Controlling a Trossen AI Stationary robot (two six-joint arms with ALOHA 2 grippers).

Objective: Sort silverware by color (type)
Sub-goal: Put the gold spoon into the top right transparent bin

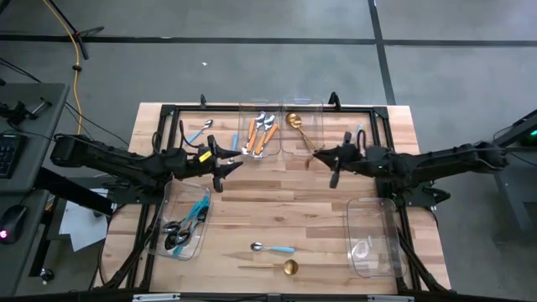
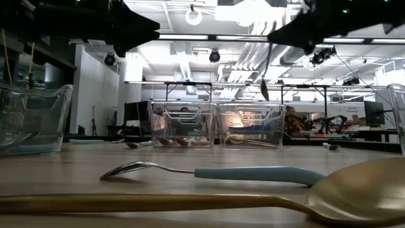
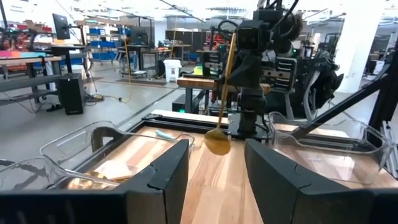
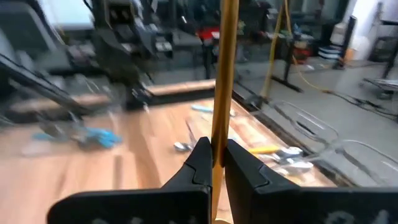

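Observation:
My right gripper (image 4: 217, 152) (image 1: 317, 157) is shut on a gold spoon (image 3: 217, 142), which also shows in the low view (image 2: 264, 88), above the table's middle near the far bins. My left gripper (image 3: 216, 180) (image 1: 222, 165) stands open and empty left of centre, facing it. On the table near the front edge lie a light-blue-handled spoon (image 1: 273, 248) and another gold spoon (image 1: 284, 268). Dark-headed, blue-handled pieces lie in the left bin (image 1: 159, 239). Orange-handled spoons fill one far bin (image 1: 248, 107), and a gold spoon (image 1: 295, 121) lies in the bin beside it. My right gripper pinches the gold spoon's handle (image 4: 219, 124) between its two fingers, partway along, with handle showing above and below them. The fingers come level from the table's right side and lie across the handle. The spoon hangs nearly upright, bowl (image 3: 217, 142) down, clear of the table.
A clear bin (image 1: 373, 210) stands at the near right. Loose light-blue-handled pieces lie at the far left (image 1: 200, 132) and the far right (image 1: 359, 132). A dark frame (image 1: 252, 107) runs along the table's far edge. Bare wood lies between the two grippers.

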